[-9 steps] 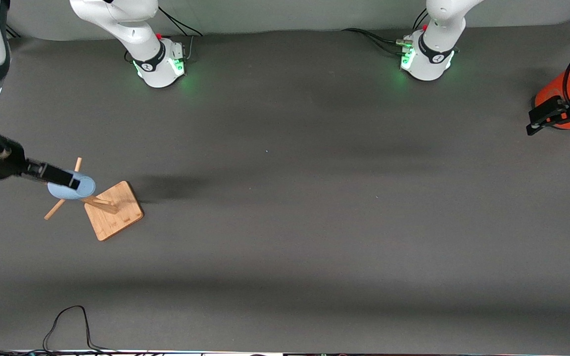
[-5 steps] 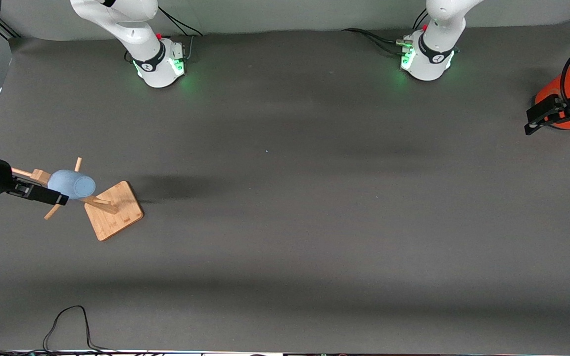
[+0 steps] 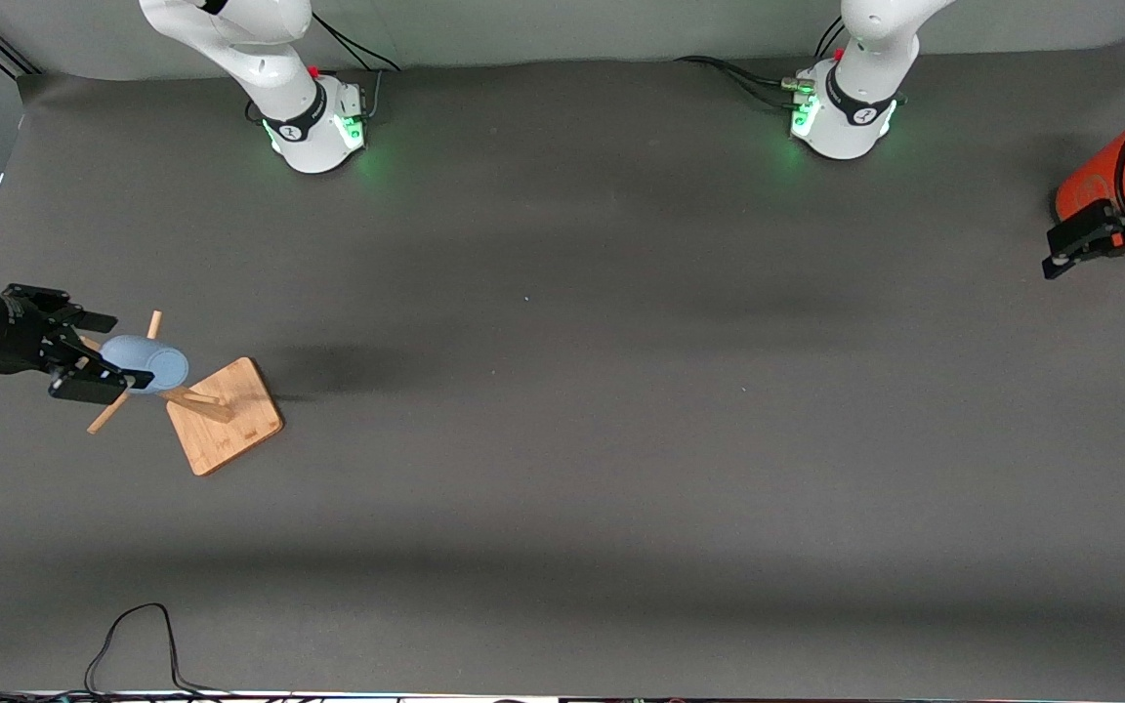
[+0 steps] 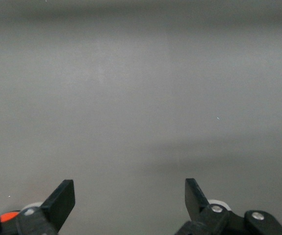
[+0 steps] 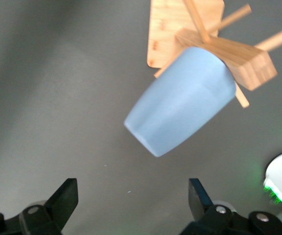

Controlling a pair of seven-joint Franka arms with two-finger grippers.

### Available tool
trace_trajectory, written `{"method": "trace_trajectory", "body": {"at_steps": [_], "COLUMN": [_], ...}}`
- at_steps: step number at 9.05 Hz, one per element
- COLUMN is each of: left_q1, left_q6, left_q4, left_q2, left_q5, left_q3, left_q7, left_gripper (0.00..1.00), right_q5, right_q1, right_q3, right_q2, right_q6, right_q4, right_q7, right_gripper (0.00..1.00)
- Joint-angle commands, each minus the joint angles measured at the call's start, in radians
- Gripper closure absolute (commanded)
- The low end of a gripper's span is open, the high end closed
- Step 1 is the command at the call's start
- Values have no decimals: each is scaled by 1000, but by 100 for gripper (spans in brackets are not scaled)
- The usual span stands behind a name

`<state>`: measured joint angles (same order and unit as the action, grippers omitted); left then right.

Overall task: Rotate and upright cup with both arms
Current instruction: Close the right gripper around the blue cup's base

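The light-blue cup (image 3: 147,362) hangs tilted on a peg of the wooden rack (image 3: 226,418), near the right arm's end of the table. My right gripper (image 3: 105,351) is open and empty beside the cup, on the side away from the rack's base. In the right wrist view the cup (image 5: 182,100) is ahead of my open right gripper (image 5: 132,198), not between its fingers. My left gripper (image 3: 1061,252) is open and empty at the left arm's end of the table. The left wrist view shows it (image 4: 130,196) over bare mat.
A large orange cylinder with a grey top (image 3: 1095,186) stands right beside my left gripper. Thin wooden pegs (image 3: 154,324) stick out of the rack around the cup. A black cable (image 3: 133,635) loops at the table edge nearest the camera.
My right gripper has come down a little and turned; it is still open. The cup stays on its peg. My left gripper shifted slightly.
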<state>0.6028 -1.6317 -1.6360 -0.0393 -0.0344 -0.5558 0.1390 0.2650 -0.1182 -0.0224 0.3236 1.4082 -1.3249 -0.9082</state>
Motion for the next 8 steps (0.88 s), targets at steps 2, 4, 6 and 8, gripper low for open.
{"method": "trace_trajectory", "body": {"at_steps": [2, 4, 6, 8], "left_q1": [-50, -101, -109, -124], "left_q6": [6, 3, 1, -32], "left_q4": [15, 15, 5, 7], "left_q2": [38, 35, 38, 47], "left_q5": [24, 75, 94, 109], "left_q3": [-6, -7, -7, -10], "left_q7": [-13, -25, -3, -4], "left_gripper": [0, 0, 0, 0], "right_q5": [116, 175, 201, 229], "right_q1": [-32, -34, -58, -80], "right_q3": [27, 53, 55, 55], "right_q2": [-6, 23, 47, 69], "right_q6": [-3, 8, 8, 8], "right_q4": [-22, -27, -49, -59], "right_q7": [-232, -265, -275, -275], "right_gripper": [0, 0, 0, 0]}}
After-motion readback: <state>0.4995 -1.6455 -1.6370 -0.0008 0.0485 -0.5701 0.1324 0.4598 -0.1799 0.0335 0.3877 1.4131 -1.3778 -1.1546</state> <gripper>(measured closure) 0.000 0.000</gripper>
